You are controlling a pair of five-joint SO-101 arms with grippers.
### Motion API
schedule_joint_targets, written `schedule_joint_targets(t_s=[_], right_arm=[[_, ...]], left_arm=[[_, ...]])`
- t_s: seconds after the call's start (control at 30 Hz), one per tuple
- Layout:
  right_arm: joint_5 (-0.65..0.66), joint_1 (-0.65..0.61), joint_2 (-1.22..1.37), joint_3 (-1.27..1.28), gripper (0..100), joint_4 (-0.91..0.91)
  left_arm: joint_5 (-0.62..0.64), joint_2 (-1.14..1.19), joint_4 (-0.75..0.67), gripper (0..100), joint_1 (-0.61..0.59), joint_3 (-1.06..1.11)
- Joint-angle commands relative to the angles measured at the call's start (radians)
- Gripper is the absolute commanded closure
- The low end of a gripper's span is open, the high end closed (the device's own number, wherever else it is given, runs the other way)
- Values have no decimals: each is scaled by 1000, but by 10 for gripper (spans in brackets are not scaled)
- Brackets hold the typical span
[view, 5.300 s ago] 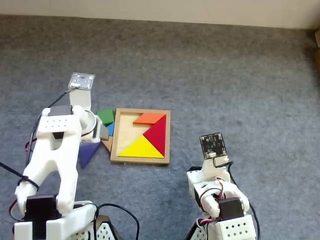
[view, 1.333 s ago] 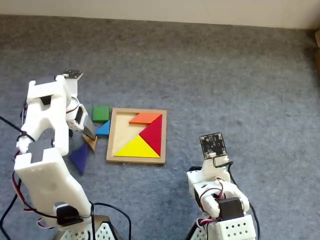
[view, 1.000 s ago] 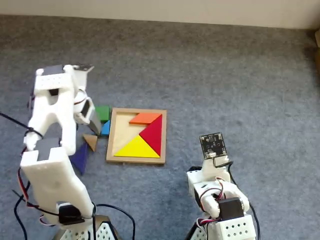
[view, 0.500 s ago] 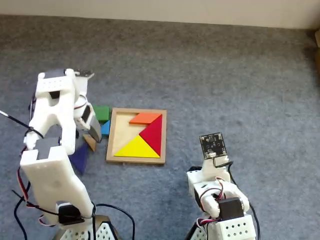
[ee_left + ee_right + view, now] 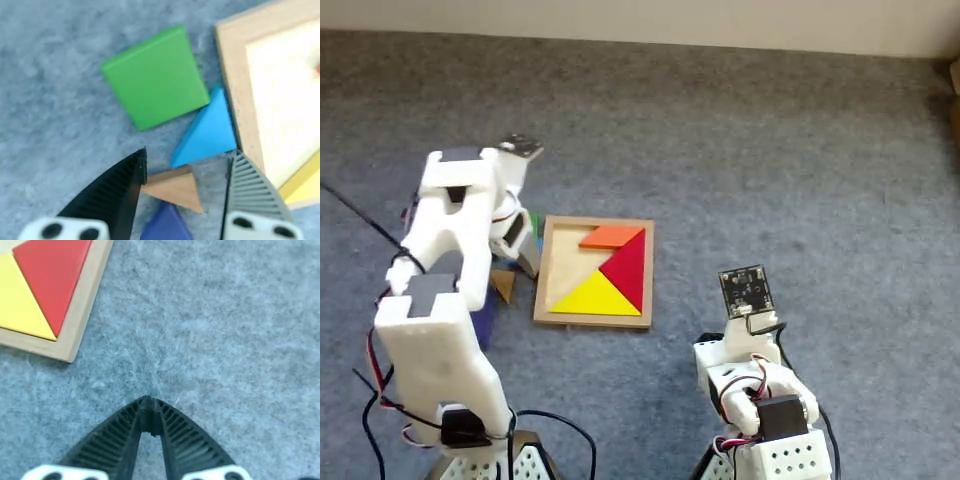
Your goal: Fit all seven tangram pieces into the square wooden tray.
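A pickup is judged to be in hand: the left hand (image 5: pixel 189 160) is spread apart over the tan triangle (image 5: pixel 175 189) lying on the desk (image 5: pixel 50 100) just outside the tray (image 5: pixel 232 75), so a descent and closing around it are called for.

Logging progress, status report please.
Left gripper open, fingers straddling small tan wooden triangle. Right gripper shut over grey carpet. Square wooden tray holds orange piece, red triangle, yellow triangle.

Grey, fuzzy, felt-like cloth covers the bench (image 5: pixel 770 150). The tray (image 5: pixel 235 90) just beside the left tool (image 5: pixel 189 155) is pale, matt, bare wood. The green square (image 5: pixel 155 77) ahead of that tool looks smooth, perhaps painted wood. The tool's fingers (image 5: pixel 120 192) are ribbed plastic.
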Motion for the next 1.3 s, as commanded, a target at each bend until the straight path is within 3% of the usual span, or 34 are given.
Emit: schedule_joint_targets(t_s=[0.0, 0.3, 0.83, 1.0, 1.27], right_arm=[[-12, -4, -16, 148, 992, 7], [-12, -4, -16, 148, 992, 7], [-12, -4, -16, 148, 992, 7], [-12, -4, -16, 148, 992, 7], [-12, -4, -16, 148, 992, 7]], left_arm=[[-9, -12, -11, 744, 73, -13], [-11, -10, -64, 744, 105, -15], [-23, -8, -37, 748, 101, 15], [-83, -8, -37, 810, 105, 22], [-83, -8, -43, 814, 108, 18]])
